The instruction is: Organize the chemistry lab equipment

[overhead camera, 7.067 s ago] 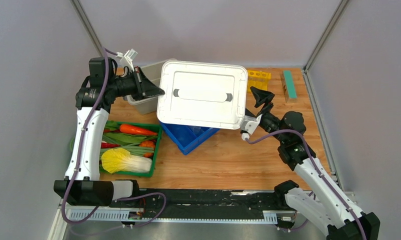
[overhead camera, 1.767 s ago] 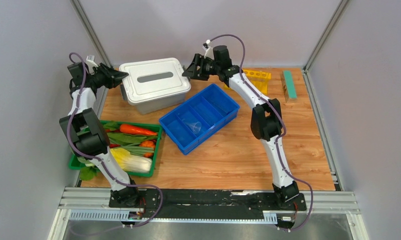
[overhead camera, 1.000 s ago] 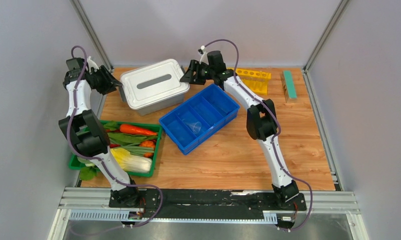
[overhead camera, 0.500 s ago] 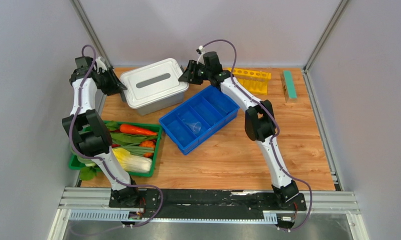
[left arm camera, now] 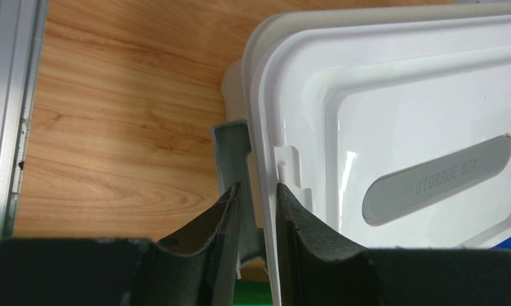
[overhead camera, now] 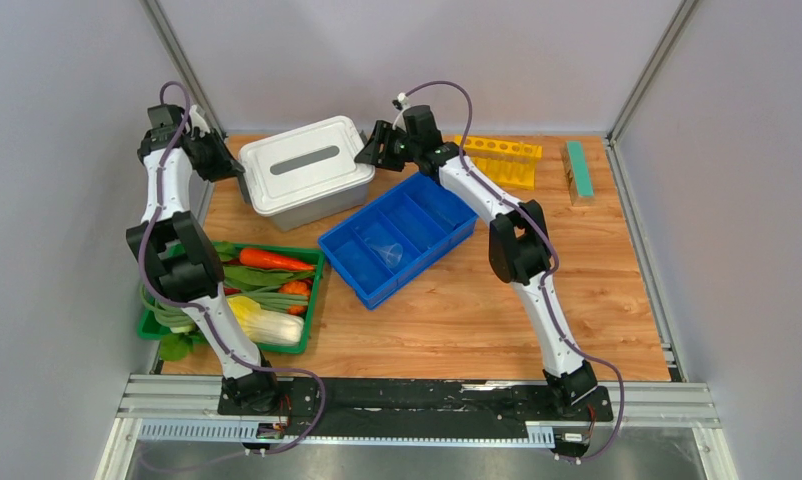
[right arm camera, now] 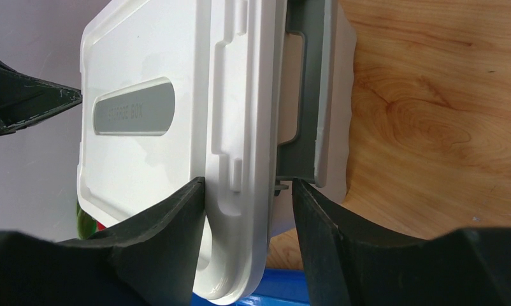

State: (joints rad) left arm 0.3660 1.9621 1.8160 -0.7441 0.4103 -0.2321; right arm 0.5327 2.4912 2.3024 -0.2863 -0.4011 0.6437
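Overhead view of a wooden table (overhead camera: 477,320) with two robot arms reaching to a white storage box (overhead camera: 307,175) at about 11 o'clock, its lid (left arm camera: 393,127) seated on top. The left gripper (left arm camera: 256,210) sits at the box's 9 o'clock end, fingers clenched narrowly on the left-end latch (left arm camera: 230,153) and the lid tab beside it. The right gripper (right arm camera: 248,217) sits at the 3 o'clock end, fingers spread wide around the lid rim and the right-end latch (right arm camera: 304,95); from the wrist view it cannot be told whether they press on it or only straddle it. A blue divided tray (overhead camera: 347,277) lies near the centre, holding only a clear cup (overhead camera: 382,251) in a middle compartment. Apart from the yellow rack, no other lab items are visible anywhere, so they are probably inside the shut box. A green tray (overhead camera: 247,348) of vegetables is at 8 o'clock, a yellow rack (overhead camera: 505,160) at 1 o'clock, and a green block (overhead camera: 579,170) at 2 o'clock. The sorting looks barely started: the box needs its latches shut, and nearly every tray compartment is unfilled.
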